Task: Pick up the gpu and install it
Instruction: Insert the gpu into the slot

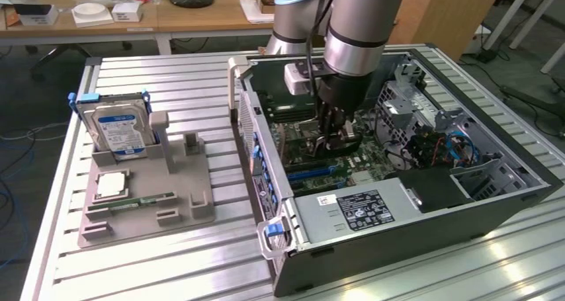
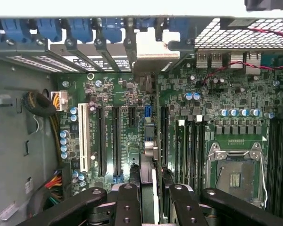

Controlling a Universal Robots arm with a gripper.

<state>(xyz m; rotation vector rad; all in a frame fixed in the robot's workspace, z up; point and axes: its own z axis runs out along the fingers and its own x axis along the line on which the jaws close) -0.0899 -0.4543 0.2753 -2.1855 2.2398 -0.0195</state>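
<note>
In the case point(image 1: 424, 248), the gpu point(image 2: 148, 176) sits on edge in the gripper point(image 2: 154, 193) over the motherboard point(image 2: 127, 94); at the exterior view's left of the case, a tray point(image 1: 150, 208) bears 1 upright drive point(image 1: 119, 129).

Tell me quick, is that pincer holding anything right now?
Pincer: closed on the slim dark gpu card, seen edge-on, inside the open black computer case.

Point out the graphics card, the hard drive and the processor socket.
graphics card point(image 2: 149, 188): wrist view, on its thin upper edge.
hard drive point(image 1: 119, 129): exterior view, on its blue label.
processor socket point(image 2: 235, 179): wrist view, on its open middle.
</note>
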